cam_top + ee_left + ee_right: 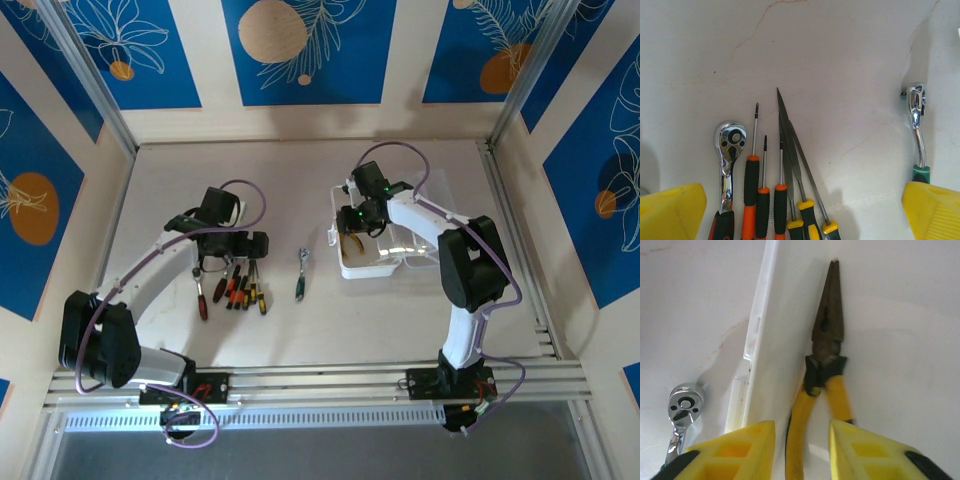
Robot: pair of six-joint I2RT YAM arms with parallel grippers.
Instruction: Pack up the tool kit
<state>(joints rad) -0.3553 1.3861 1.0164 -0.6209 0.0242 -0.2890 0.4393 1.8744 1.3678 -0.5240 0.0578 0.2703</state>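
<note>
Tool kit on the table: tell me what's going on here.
The right gripper is just above the white case, its jaws partly open over the yellow handles of the long-nose pliers, which lie on the case floor. The left gripper hangs wide open over a row of screwdrivers and a red-handled ratchet on the table, holding nothing. A green-handled ratchet lies by itself between that row and the case. Most of the tools are not yet packed.
</note>
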